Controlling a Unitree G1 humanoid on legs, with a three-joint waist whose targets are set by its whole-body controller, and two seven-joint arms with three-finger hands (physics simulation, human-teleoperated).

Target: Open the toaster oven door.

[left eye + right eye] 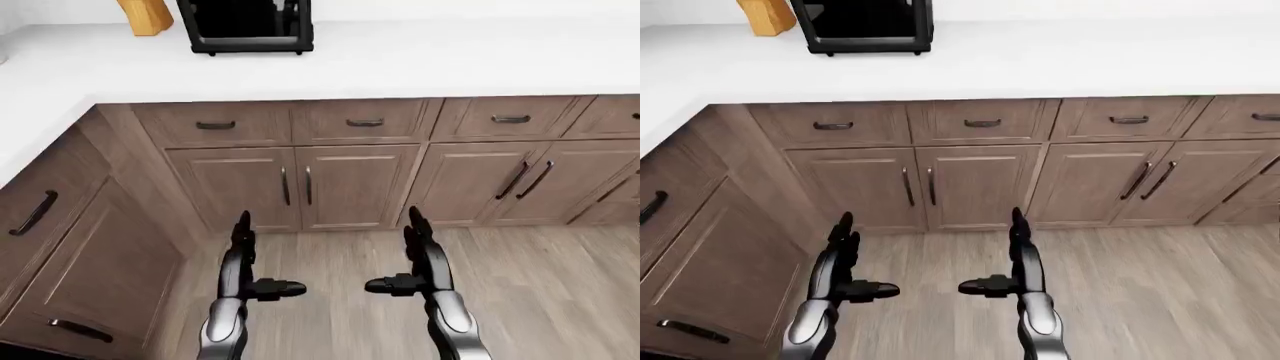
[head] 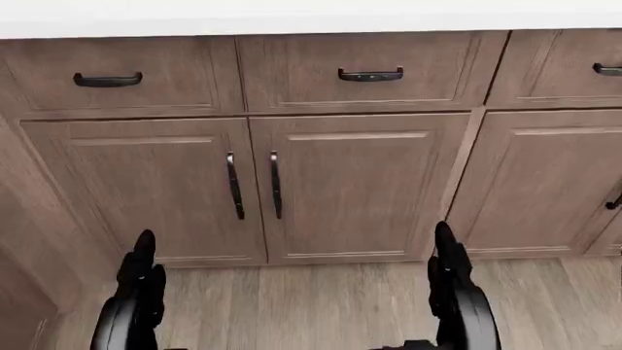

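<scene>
The black toaster oven (image 1: 246, 25) stands on the white counter (image 1: 400, 60) at the top left of the left-eye view; only its lower part shows and its door looks shut. It also shows in the right-eye view (image 1: 862, 25). My left hand (image 1: 248, 259) and right hand (image 1: 412, 255) hang low over the wood floor, far below the oven. Both have fingers stretched out, thumbs pointing inward, and hold nothing.
A wooden knife block (image 1: 146, 15) stands left of the oven. Brown cabinets with dark handles (image 1: 295, 185) run under the counter, and a second cabinet run (image 1: 60, 240) comes down the left side, forming a corner. Wood floor (image 1: 560, 292) spreads to the right.
</scene>
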